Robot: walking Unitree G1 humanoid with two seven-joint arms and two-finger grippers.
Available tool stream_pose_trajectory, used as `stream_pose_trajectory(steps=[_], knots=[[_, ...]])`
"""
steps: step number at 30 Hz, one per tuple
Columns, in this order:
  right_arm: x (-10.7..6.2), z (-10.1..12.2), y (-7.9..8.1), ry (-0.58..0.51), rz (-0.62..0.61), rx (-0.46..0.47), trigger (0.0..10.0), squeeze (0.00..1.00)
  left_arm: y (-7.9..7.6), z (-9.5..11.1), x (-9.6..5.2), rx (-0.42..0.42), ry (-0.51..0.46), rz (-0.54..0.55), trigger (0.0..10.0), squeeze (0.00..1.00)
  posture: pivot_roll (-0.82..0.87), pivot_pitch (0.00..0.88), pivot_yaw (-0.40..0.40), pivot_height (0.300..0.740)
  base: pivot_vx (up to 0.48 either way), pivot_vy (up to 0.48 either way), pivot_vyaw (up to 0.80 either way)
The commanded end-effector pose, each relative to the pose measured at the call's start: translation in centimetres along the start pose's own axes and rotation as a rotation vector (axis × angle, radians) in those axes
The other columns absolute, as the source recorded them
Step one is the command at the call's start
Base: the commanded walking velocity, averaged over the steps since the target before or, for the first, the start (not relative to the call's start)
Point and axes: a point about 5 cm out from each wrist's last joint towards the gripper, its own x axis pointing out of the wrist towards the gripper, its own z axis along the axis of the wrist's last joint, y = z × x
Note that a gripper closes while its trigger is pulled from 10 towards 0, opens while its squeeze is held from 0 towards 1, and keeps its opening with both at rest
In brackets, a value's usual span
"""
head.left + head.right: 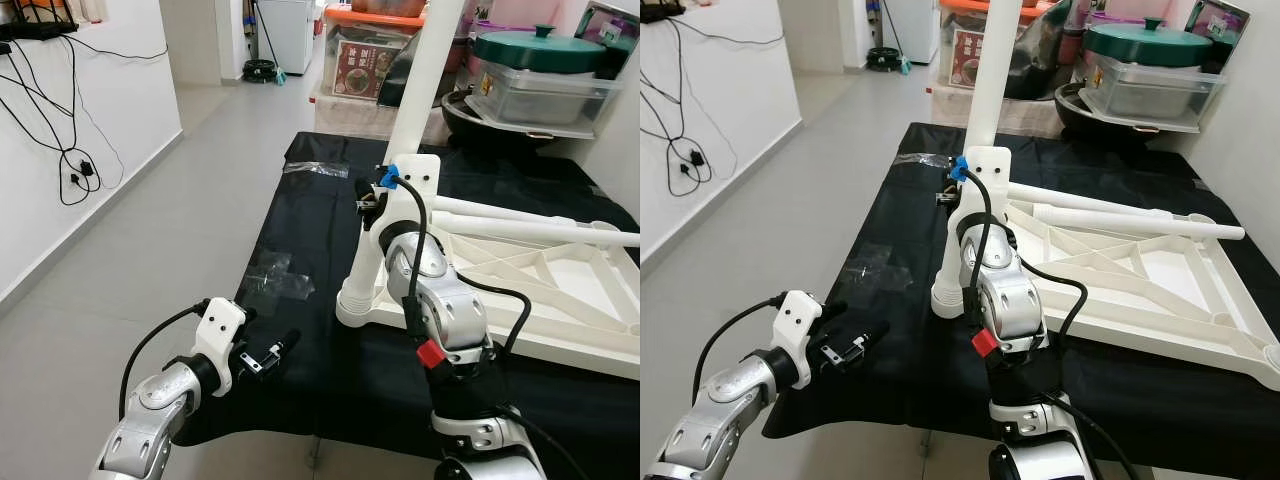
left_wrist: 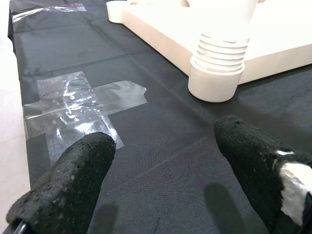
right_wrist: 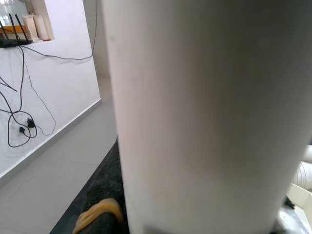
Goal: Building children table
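- Nearest the robot, the left gripper (image 1: 268,358) hovered low over the near edge of the black-covered surface (image 1: 330,395), its two black fingers (image 2: 63,187) spread apart and holding nothing — it looked idle, pointed toward the base of the leg.
- Just beyond it, strips of clear tape (image 2: 78,105) lay stuck flat on the black cloth.
- Further in, the white tabletop (image 1: 545,290) lay upside down on the surface, its ribbed underside showing, with a ridged corner socket (image 2: 218,73) at its near-left corner.
- The upright table leg (image 1: 990,75) stood in that socket, and the right gripper (image 1: 372,200) was up against it; whether its fingers clamped the leg could not be told.
- Two more legs (image 1: 1120,218) lay loose across the tabletop, well beyond.
- The step in hand appeared to be seating the first leg — next would likely call for twisting or pressing it home, keeping it vertical.
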Motion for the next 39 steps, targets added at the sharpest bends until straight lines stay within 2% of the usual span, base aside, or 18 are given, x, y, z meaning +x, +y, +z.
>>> stream_pose_trajectory(steps=[1, 2, 3, 5, 6, 7, 8, 9, 15, 16, 20, 21, 25, 39], knots=[[0.2, -1.0, -1.1, 0.052, -0.042, -0.032, 10.0, 0.29, -0.2, -0.1, 0.1, -0.001, 0.001, -0.011, 10.0, 0.00, 0.01, 0.000, -0.098, 0.740, 0.000, 0.000, 0.00], [0.2, -1.0, -1.1, 0.050, -0.042, -0.031, 10.0, 0.48, -0.2, -0.1, 0.1, -0.001, 0.001, -0.011, 10.0, 0.00, 0.01, 0.000, -0.098, 0.740, 0.000, 0.000, 0.00], [0.2, -0.9, -1.1, 0.046, -0.043, -0.031, 10.0, 0.92, -0.2, -0.1, 0.1, -0.002, 0.002, -0.012, 10.0, 0.00, 0.01, 0.000, -0.097, 0.740, 0.000, 0.000, 0.00], [0.2, -0.9, -1.1, 0.043, -0.044, -0.032, 10.0, 0.92, -0.3, -0.2, 0.1, -0.002, 0.003, -0.013, 10.0, 0.00, 0.01, 0.000, -0.097, 0.740, 0.000, 0.000, 0.00], [0.2, -0.7, -1.1, 0.033, -0.045, -0.041, 10.0, 0.87, -0.3, -0.2, 0.2, -0.002, 0.003, -0.014, 10.0, 0.00, 0.01, 0.000, -0.095, 0.740, 0.000, 0.000, 0.00], [0.2, -0.5, -1.1, 0.026, -0.046, -0.045, 10.0, 0.78, -0.3, -0.2, 0.2, -0.002, 0.004, -0.015, 10.0, 0.00, 0.01, 0.000, -0.095, 0.740, 0.000, 0.000, 0.00], [0.2, -0.4, -1.1, 0.020, -0.047, -0.047, 10.0, 0.78, -0.3, -0.2, 0.2, -0.002, 0.004, -0.015, 10.0, 0.00, 0.01, 0.000, -0.095, 0.740, 0.000, 0.000, 0.00], [0.2, -0.2, -1.0, 0.010, -0.047, -0.050, 10.0, 0.00, -0.3, -0.2, 0.2, -0.003, 0.004, -0.016, 10.0, 0.00, 0.01, 0.000, -0.095, 0.740, 0.000, 0.000, 0.00], [0.1, 0.4, -1.0, -0.016, -0.045, -0.047, 10.0, 0.00, -0.2, -0.2, 0.3, -0.002, 0.004, -0.019, 10.0, 0.00, 0.01, 0.000, -0.089, 0.740, 0.000, 0.000, 0.00], [0.1, 0.6, -1.0, -0.031, -0.039, -0.039, 7.8, 0.00, -0.2, -0.1, 0.3, -0.001, 0.003, -0.020, 10.0, 0.00, 0.01, 0.000, -0.088, 0.740, 0.000, 0.000, 0.00], [0.0, 0.8, -1.0, -0.040, -0.032, -0.031, 7.8, 0.00, -0.2, -0.1, 0.3, -0.001, 0.003, -0.020, 10.0, 0.00, 0.01, 0.000, -0.088, 0.740, 0.000, 0.000, 0.00], [0.0, 0.8, -0.8, -0.042, -0.014, -0.003, 0.0, 0.00, -0.2, -0.1, 0.3, 0.000, 0.003, -0.021, 10.0, 0.00, 0.00, 0.000, -0.087, 0.740, 0.000, 0.000, 0.00], [-0.1, 0.2, -0.8, -0.013, 0.007, 0.048, 0.0, 0.00, -0.1, -0.1, 0.3, 0.001, 0.003, -0.017, 10.0, 0.00, 0.01, 0.000, -0.091, 0.740, 0.000, 0.000, 0.00], [-0.2, 1.0, -0.2, -0.055, 0.067, 0.066, 0.0, 0.00, -0.1, -0.2, 0.3, 0.005, 0.004, -0.018, 10.0, 0.00, 0.00, 0.000, -0.089, 0.740, 0.000, 0.000, 0.00]])
